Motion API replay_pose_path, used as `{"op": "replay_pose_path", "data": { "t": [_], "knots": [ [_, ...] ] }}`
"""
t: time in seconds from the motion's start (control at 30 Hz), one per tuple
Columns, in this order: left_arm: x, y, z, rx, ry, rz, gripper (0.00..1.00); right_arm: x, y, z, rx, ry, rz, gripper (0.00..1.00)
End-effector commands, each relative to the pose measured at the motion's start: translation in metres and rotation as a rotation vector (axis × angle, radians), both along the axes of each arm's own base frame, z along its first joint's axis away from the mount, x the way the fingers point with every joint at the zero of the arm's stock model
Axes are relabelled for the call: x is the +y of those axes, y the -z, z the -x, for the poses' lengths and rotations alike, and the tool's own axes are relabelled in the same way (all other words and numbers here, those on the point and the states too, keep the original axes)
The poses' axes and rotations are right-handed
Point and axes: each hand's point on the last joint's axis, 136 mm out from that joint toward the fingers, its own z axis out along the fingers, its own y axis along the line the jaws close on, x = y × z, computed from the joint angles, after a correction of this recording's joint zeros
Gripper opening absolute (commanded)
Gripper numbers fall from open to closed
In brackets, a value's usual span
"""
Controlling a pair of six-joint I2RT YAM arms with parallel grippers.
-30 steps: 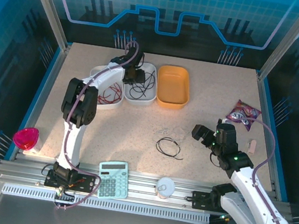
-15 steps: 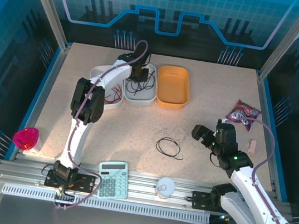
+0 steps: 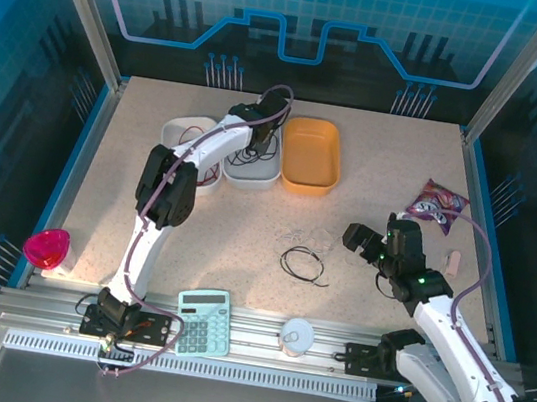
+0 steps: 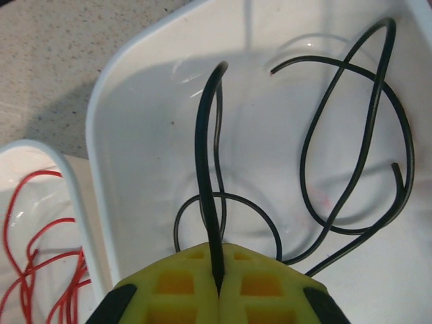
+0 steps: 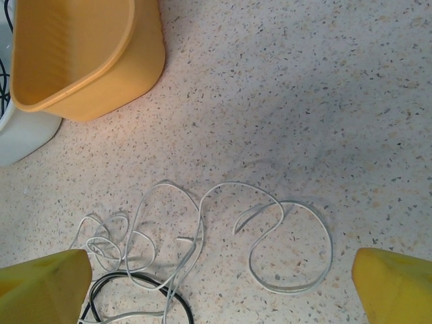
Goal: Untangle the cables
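Left claw (image 4: pixel 217 289) tight on black cable (image 4: pixel 204 162)

Black cable (image 4: pixel 202 169) in white tray (image 4: pixel 128 128), red cables (image 4: pixel 71 280), white cables (image 5: pixel 200 236) on speckled beige table (image 5: pixel 324 81), orange tub (image 5: pixel 74 47)

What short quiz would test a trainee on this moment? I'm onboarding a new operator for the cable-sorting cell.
1. True or false: the left gripper has its jaws shut on a black cable above the white tray.
2. What colour are the cables in the neighbouring tray? A red, B blue, C green.
3. Fill in: the right gripper hovers with its jaws ____ over the white cable lying on the table.

Key: 1 true; 2 A; 3 open.
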Motion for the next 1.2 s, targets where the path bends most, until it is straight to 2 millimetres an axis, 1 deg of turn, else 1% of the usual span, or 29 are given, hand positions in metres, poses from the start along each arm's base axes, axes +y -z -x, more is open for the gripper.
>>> {"op": "replay_pose_path", "data": {
  "t": [0.0,0.13,0.2,0.27,0.33,0.37,0.4,0.47,0.53,0.67,0.73,0.77,1.0,1.07,1.17],
  "knots": [
    [-0.001,0.005,-0.002,0.013,0.021,-0.060,0.01,-0.002,-0.004,-0.003,-0.017,0.019,-0.022,1.00],
    [-0.015,0.019,0.002,0.046,0.043,-0.016,0.09,-0.003,-0.005,-0.001,-0.018,0.022,-0.019,1.00],
    [-0.023,0.022,0.005,0.056,0.053,0.022,0.14,-0.004,-0.005,0.000,-0.018,0.024,-0.014,1.00],
    [-0.028,0.021,0.007,0.062,0.062,0.051,0.21,-0.006,-0.007,0.001,-0.023,0.027,-0.011,1.00],
    [-0.032,0.017,0.009,0.061,0.070,0.074,0.32,-0.006,-0.007,0.002,-0.022,0.026,-0.007,1.00],
    [-0.035,0.014,0.011,0.058,0.076,0.086,0.40,-0.007,-0.007,0.003,-0.023,0.028,-0.006,1.00],
    [-0.037,0.011,0.013,0.058,0.083,0.097,0.42,-0.007,-0.008,0.003,-0.026,0.029,-0.006,1.00],
    [-0.039,0.003,0.016,0.047,0.089,0.117,0.44,-0.008,-0.008,0.003,-0.028,0.032,-0.006,1.00],
    [-0.042,-0.006,0.019,0.033,0.095,0.133,0.51,-0.007,-0.007,0.003,-0.027,0.031,-0.006,1.00],
    [-0.041,-0.029,0.025,-0.009,0.097,0.160,0.70,-0.007,-0.007,0.003,-0.026,0.030,-0.008,1.00],
    [-0.038,-0.038,0.029,-0.022,0.092,0.166,0.78,-0.007,-0.008,0.003,-0.026,0.030,-0.010,1.00],
    [-0.037,-0.042,0.031,-0.026,0.089,0.169,0.79,-0.006,-0.008,0.003,-0.028,0.028,-0.011,1.00],
    [-0.031,-0.062,0.051,-0.051,0.063,0.210,0.81,-0.006,-0.009,0.002,-0.029,0.027,-0.012,1.00],
    [-0.033,-0.069,0.060,-0.063,0.071,0.230,0.83,-0.006,-0.008,0.003,-0.026,0.028,-0.010,1.00],
    [-0.041,-0.083,0.078,-0.079,0.098,0.282,0.88,-0.008,-0.007,0.004,-0.016,0.031,-0.003,1.00]
  ]
}}
